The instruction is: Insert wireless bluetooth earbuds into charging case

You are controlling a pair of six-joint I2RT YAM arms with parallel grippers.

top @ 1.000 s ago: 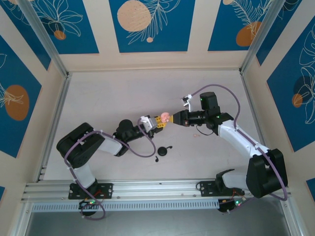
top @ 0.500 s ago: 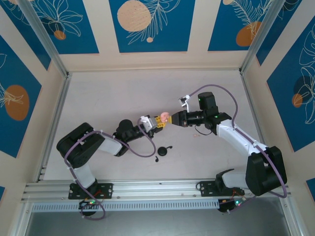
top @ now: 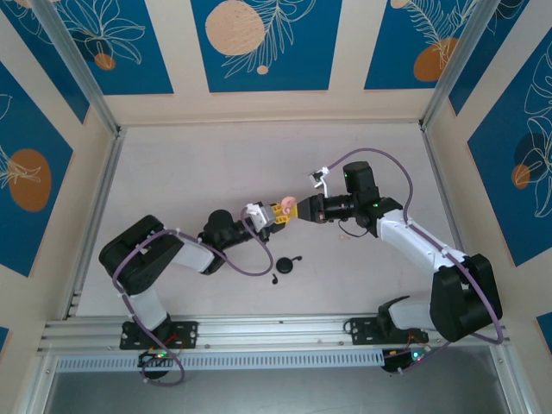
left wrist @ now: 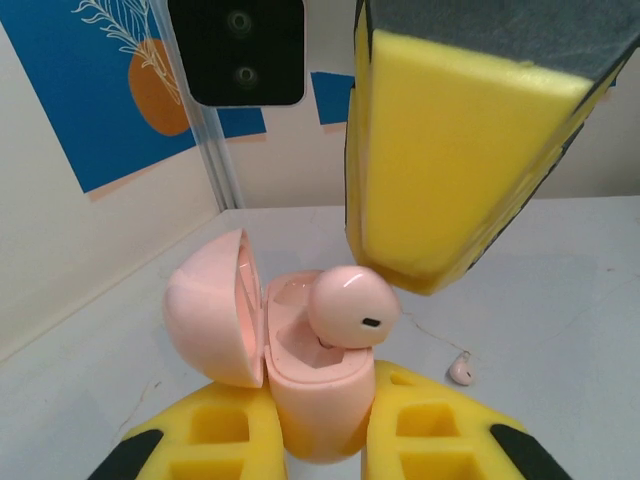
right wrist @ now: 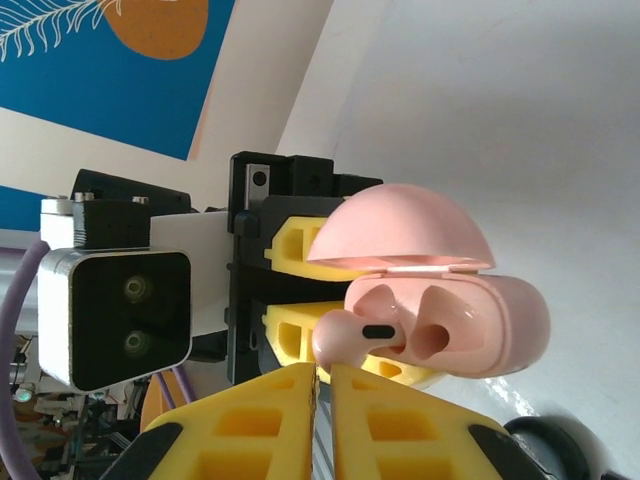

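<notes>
Top external view: over the last second the right fingers [top: 301, 208] have moved in toward the left fingers [top: 279, 213]. They now meet the pink case [top: 287, 205], which is held above the tabletop [top: 216, 164] between the two arms. Judged from this, the insertion stroke is under way. A black case [top: 285, 265] lies on the tabletop near the left fingers, clear of both arms. Its contents cannot be told.

Left wrist view: the left fingers are clamped on the lower body of the pink case, one pad on each side. The lid [left wrist: 215, 305] stands hinged open. A pink earbud [left wrist: 352, 305] sits at the mouth of the case with its head proud of the rim, so it appears not fully seated. The right fingers come in from above, and their tip touches the head of the earbud. A second pink earbud [left wrist: 461, 371] lies on the tabletop beyond the case, well apart from both sets of fingers.

Right wrist view: the right fingers are closed, with a thin slit between the pads and nothing visibly pinched. The pink earbud rests just ahead of their tips. The neighbouring socket [right wrist: 425, 340] is empty and probably awaits the second pink earbud.
</notes>
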